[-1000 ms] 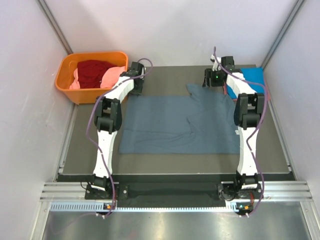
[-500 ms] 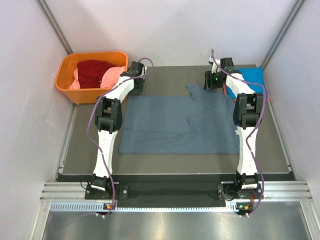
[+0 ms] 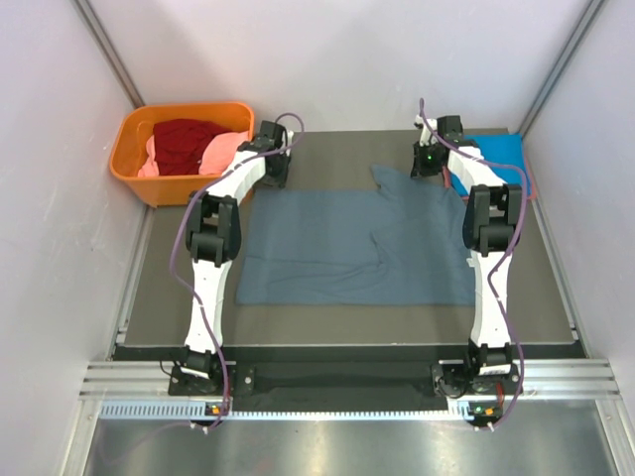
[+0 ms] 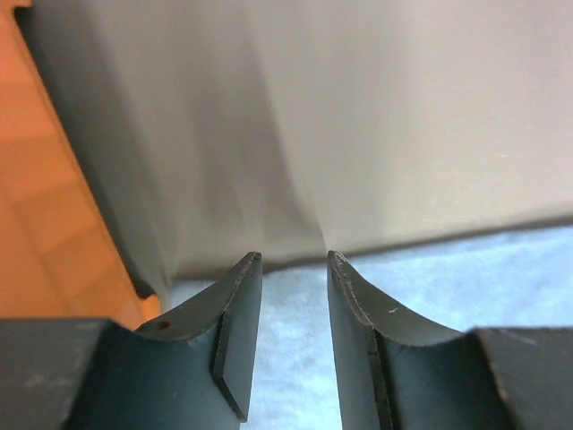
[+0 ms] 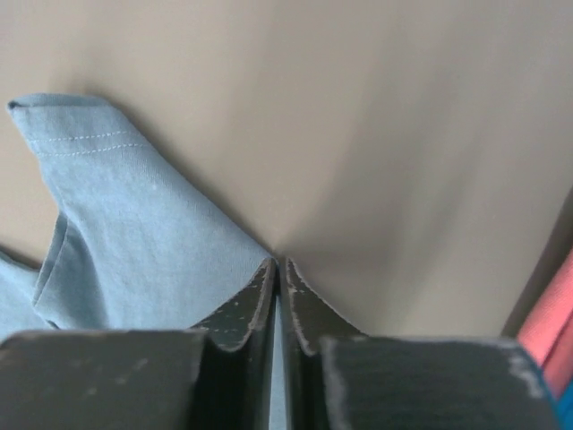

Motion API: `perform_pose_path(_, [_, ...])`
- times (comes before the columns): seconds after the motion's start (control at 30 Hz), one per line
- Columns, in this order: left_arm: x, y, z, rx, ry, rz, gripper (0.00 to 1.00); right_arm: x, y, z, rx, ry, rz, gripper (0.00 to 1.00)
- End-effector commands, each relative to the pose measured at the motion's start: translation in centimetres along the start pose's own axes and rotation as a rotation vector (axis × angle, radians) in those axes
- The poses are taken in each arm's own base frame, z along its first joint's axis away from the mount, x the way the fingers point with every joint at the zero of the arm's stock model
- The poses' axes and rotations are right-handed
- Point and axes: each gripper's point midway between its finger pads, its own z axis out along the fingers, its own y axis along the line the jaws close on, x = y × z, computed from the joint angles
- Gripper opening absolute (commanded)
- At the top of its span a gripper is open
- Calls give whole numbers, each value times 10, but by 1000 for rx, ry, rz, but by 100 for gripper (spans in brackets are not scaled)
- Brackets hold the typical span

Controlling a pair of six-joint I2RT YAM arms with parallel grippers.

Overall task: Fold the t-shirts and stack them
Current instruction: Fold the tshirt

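Note:
A large slate grey-blue t-shirt (image 3: 357,243) lies spread flat in the middle of the table. My left gripper (image 3: 275,178) is at its far left corner. In the left wrist view that gripper (image 4: 291,260) is open, its fingers (image 4: 235,313) straddling the shirt's cloth (image 4: 295,358) at the far hem. My right gripper (image 3: 429,171) is at the far right corner by the sleeve. In the right wrist view it (image 5: 278,264) is shut, with a thin edge of the shirt (image 5: 134,233) pinched between the jaws.
An orange basket (image 3: 129,164) at the far left holds dark red (image 3: 184,139), salmon (image 3: 226,149) and pink tees. A bright blue tee (image 3: 501,154) lies folded at the far right over a salmon-red one (image 5: 551,322). White walls enclose three sides.
My right gripper has closed from open onto the grey-blue shirt's far edge and lowered slightly. The left arm has moved slightly to the right; the shirt has hardly moved.

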Motion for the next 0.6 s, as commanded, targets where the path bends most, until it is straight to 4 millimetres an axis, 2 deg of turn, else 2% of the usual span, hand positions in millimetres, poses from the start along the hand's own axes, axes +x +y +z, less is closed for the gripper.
perform_pose_path(0.0, [-34, 3, -45, -11, -96, -6, 41, -8, -2, -2, 6, -36, -11, 3])
perform_pose_path(0.07, [-25, 5, -43, -24, -64, -1, 41, -11, -1, -5, 4, -44, -5, 0])
perform_pose_path(0.23, [-1, 11, -31, -69, 30, -9, 42, -37, 13, -27, -38, -121, -5, 0])
perform_pose_path(0.4, [-4, 6, -28, -37, 20, 8, 44, -51, 18, -41, -44, -164, -23, 0])
perform_pose_path(0.57, [0, 0, -14, -4, 25, 16, 45, -48, 22, -42, -61, -161, -17, 0])
